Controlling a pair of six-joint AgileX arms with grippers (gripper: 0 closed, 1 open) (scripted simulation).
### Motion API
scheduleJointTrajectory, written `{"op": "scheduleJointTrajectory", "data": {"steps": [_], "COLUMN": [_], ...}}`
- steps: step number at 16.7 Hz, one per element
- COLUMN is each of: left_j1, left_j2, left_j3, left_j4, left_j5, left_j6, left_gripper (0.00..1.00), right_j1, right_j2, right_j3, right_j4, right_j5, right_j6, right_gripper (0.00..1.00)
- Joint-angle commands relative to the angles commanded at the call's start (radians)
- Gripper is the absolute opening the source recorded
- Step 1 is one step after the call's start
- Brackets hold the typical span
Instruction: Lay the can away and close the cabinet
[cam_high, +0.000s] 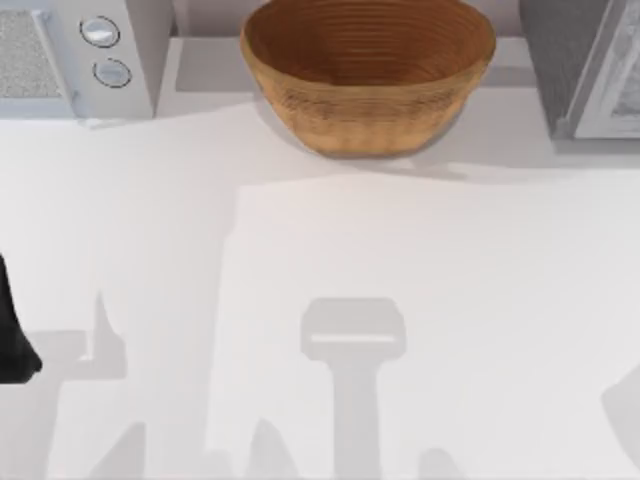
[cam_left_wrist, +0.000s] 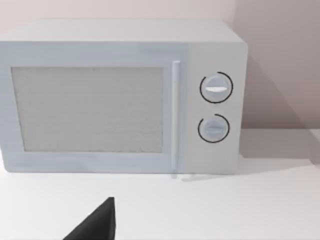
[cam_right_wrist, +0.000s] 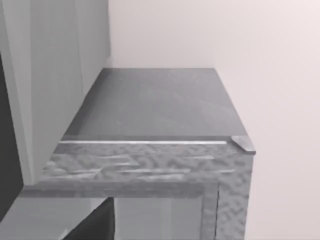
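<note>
The can is out of view. The cabinet (cam_high: 580, 70), a grey speckled box with a lighter framed door panel, stands at the table's back right corner. In the right wrist view its flat top (cam_right_wrist: 155, 105) and the upper edge of the door frame (cam_right_wrist: 210, 210) are close below the camera. A black part of my right gripper (cam_right_wrist: 95, 225) shows at that view's edge, level with the cabinet's top front. My left gripper (cam_high: 12, 340) is a dark shape at the table's left edge; its black tip (cam_left_wrist: 97, 225) faces the white appliance.
A white appliance with two round knobs (cam_high: 105, 50) (cam_left_wrist: 215, 107) stands at the back left. A large woven bowl (cam_high: 368, 75) sits at the back middle. A tall grey panel (cam_right_wrist: 60, 75) rises beside the cabinet's top. A pale wall (cam_right_wrist: 270, 100) is behind.
</note>
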Motion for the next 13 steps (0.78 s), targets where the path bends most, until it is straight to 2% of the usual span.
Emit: {"op": "scheduleJointTrajectory", "data": {"steps": [3,6,9,13], "left_j1": [0.000,0.000,0.000,0.000], "left_j2": [0.000,0.000,0.000,0.000], "left_j3": [0.000,0.000,0.000,0.000], "left_j4": [0.000,0.000,0.000,0.000], "left_j5": [0.000,0.000,0.000,0.000], "left_j6": [0.000,0.000,0.000,0.000], "left_gripper": [1.00,1.00,1.00,1.00], "right_j1": [0.061,0.200,0.395,0.707], "right_j2": [-0.006,-0.017,-0.025,-0.032], "right_j3": [0.001,0.003,0.001,-0.007], "right_j4": [0.002,0.002,-0.003,-0.018], "right_j5": [0.061,0.202,0.402,0.716], "right_j6": [0.008,0.014,0.018,0.022], "right_gripper": [1.00,1.00,1.00,1.00]}}
